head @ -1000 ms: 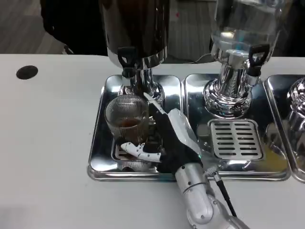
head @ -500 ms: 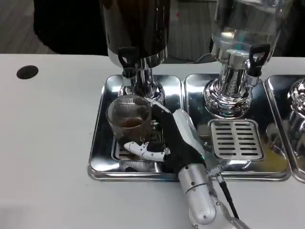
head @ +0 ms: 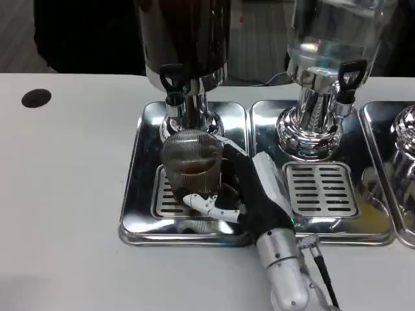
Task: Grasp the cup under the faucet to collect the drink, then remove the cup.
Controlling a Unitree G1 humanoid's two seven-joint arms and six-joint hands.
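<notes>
Right hand [head: 249, 194] | fingers [head: 206, 206] wrapped round the cup [head: 191, 165], gripping | cup sat at six o'clock of the faucet [head: 172, 83], over the tray [head: 139, 201]

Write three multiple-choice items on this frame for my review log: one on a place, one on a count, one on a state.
1. Where is the ribbed glass cup?
A. on the bare white table
B. over the left tray, before the dark dispenser
C. on the right tray's grate

2. How many black tap handles show?
A. one
B. two
C. four

3. What is the right hand doing?
A. holding the cup
B. resting flat on the table
C. pressing a tap

Answers: 1 B, the cup stands before the dark dispenser's column. 2 B, one on each dispenser. 3 A, its fingers wrap the cup.
</notes>
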